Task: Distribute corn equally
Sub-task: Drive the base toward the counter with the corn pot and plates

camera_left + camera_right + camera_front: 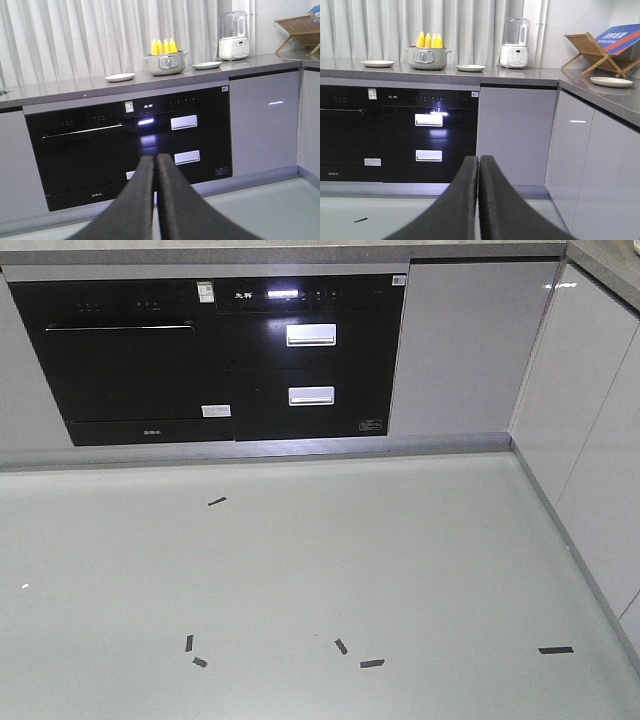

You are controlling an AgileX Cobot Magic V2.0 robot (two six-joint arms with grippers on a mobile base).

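Left and right jaws: matte black, smooth, curved, tapering toward tips.

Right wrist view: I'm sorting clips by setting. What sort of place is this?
Probably a kitchen: built-in black appliances under a grey countertop, a pot of corn, and a blender.

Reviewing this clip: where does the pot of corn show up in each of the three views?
Exterior front-facing: not in it.
Left wrist: the pot is at upper centre on the counter, with corn standing in it.
Right wrist: the pot is at upper left on the counter.
Shared landmark: the upper white handle of the two stacked ones.
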